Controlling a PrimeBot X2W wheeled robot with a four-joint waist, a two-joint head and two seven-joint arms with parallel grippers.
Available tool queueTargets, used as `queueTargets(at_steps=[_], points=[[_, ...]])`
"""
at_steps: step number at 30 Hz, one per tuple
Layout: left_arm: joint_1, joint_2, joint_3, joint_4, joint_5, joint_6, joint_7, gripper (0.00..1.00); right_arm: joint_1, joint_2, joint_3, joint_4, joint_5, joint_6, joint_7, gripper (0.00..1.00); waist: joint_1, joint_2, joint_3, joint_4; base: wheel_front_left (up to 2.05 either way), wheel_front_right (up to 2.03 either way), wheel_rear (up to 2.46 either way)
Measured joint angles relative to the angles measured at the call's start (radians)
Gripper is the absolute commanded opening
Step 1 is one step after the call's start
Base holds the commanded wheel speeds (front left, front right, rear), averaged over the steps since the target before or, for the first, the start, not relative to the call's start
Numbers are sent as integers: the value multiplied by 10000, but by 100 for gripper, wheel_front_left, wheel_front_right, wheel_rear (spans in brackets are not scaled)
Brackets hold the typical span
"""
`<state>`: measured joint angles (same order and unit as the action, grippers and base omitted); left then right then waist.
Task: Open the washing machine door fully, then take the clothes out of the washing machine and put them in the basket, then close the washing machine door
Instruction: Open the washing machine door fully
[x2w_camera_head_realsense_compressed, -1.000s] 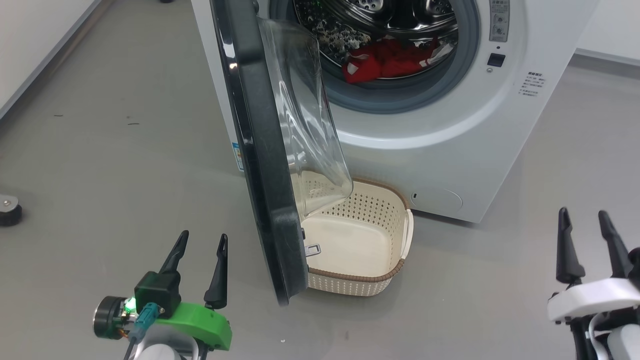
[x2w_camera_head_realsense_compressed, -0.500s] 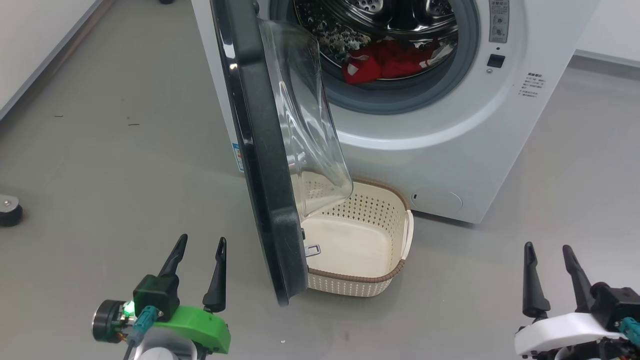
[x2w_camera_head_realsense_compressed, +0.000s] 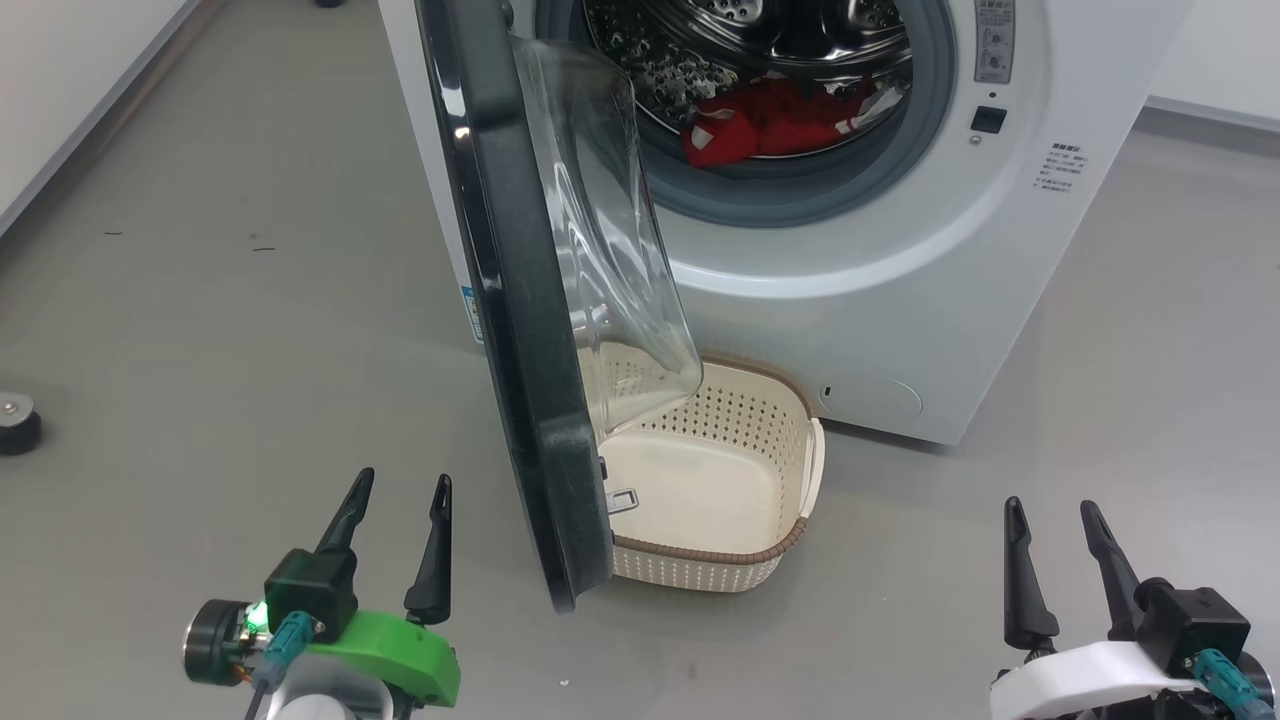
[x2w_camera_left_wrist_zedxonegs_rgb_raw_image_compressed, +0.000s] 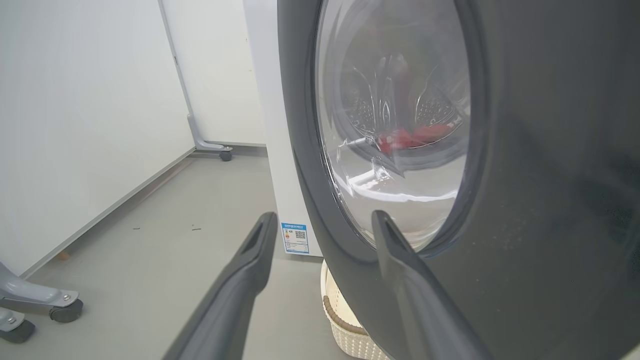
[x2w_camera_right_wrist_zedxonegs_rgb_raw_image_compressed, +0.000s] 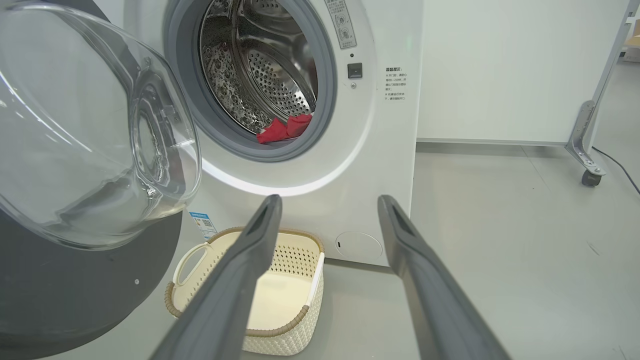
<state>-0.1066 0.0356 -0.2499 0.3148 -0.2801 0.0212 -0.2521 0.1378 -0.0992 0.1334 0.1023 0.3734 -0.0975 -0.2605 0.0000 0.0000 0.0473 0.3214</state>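
Observation:
The washing machine (x2w_camera_head_realsense_compressed: 880, 260) is white, with its drum open to view. Its washing machine door (x2w_camera_head_realsense_compressed: 520, 300) stands about half open, edge-on to me, and its clear glass bowl (x2w_camera_head_realsense_compressed: 610, 230) hangs over the basket (x2w_camera_head_realsense_compressed: 720, 560). The clothes (x2w_camera_head_realsense_compressed: 770, 118) are red and lie low in the drum. The cream basket sits empty on the floor against the machine's front. My left gripper (x2w_camera_head_realsense_compressed: 405, 478) is open, low and left of the door's outer face (x2w_camera_left_wrist_zedxonegs_rgb_raw_image_compressed: 525, 175). My right gripper (x2w_camera_head_realsense_compressed: 1052, 503) is open at the lower right, pointing at the machine (x2w_camera_right_wrist_zedxonegs_rgb_raw_image_compressed: 390, 165) above the basket (x2w_camera_right_wrist_zedxonegs_rgb_raw_image_compressed: 280, 330).
Grey floor spreads left and right of the machine. A black round foot (x2w_camera_head_realsense_compressed: 15, 425) sits at the far left. White wall panels stand on wheeled legs (x2w_camera_right_wrist_zedxonegs_rgb_raw_image_compressed: 587, 145), and more casters (x2w_camera_left_wrist_zedxonegs_rgb_raw_image_compressed: 60, 310) are on the left.
My right gripper has dropped lower and moved left in the head view, still open. The left gripper has barely moved. Door, clothes and basket stay as they were.

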Motion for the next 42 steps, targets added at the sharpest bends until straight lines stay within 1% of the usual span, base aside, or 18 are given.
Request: queueTargets(at_steps=[9, 11, 17, 19, 23, 24, 25, 26, 27, 28, 32, 35, 42], points=[[0, 0, -33, 4, -2, 0, 0, 100, 159, 42, -173, 2, -259, 88, 0, 100, 0, 0, 43, -48, 0, 0, 0], [0, 0, -35, 4, -2, -2, 0, 100, 159, 44, -194, 2, -351, 161, 0, 100, 0, 0, 53, -54, 0, 0, 0], [0, 0, -48, 4, -12, -2, 0, 100, 159, 75, -293, 2, -537, 178, 0, 100, 0, 0, 96, -64, 0, 0, 0], [-1, 0, -61, 4, -13, -2, 0, 100, 158, 81, -320, 2, -606, 255, 0, 100, 1, 0, 116, -69, 0, 0, 0], [-1, 0, -75, 4, -13, -2, 0, 100, 157, 86, -343, 2, -773, 263, 0, 100, 0, 0, 151, -80, 0, 0, 0], [-1, 0, -77, 6, -13, -2, 0, 78, 157, 86, -353, 2, -779, 267, 0, 100, 0, 0, 157, -83, 0, 0, 0], [-1, 0, -82, 6, -13, -2, 0, 40, 157, 88, -364, 2, -807, 291, 0, 100, 0, 0, 161, -86, 0, 0, 0], [-2, 0, -88, 6, -13, -2, 0, 22, 157, 100, -378, 2, -846, 332, 0, 100, 0, 0, 165, -88, 0, 0, 0], [-2, 0, -94, 6, -13, -2, 0, 13, 156, 117, -387, 2, -849, 345, 0, 100, 0, 0, 169, -89, 0, 0, 0], [-2, 0, -94, 6, -13, -2, 0, 0, 155, 136, -397, 2, -865, 347, 0, 100, 0, 0, 174, -90, 0, 0, 0], [-5, 0, -98, -2, -13, -2, 0, 0, 153, 209, -458, 2, -947, 351, 0, 100, 0, 0, 197, -91, 0, 0, 0], [-13, 0, -75, -92, -17, -2, 0, 0, 148, 226, -483, 2, -1003, 439, 0, 100, 0, 0, 220, -92, 0, 0, 0], [-213, 0, 334, -757, -31, 73, -2, 0, 143, 291, -537, 2, -1114, 523, 0, 100, 0, 0, 248, -82, 0, 0, 0]])
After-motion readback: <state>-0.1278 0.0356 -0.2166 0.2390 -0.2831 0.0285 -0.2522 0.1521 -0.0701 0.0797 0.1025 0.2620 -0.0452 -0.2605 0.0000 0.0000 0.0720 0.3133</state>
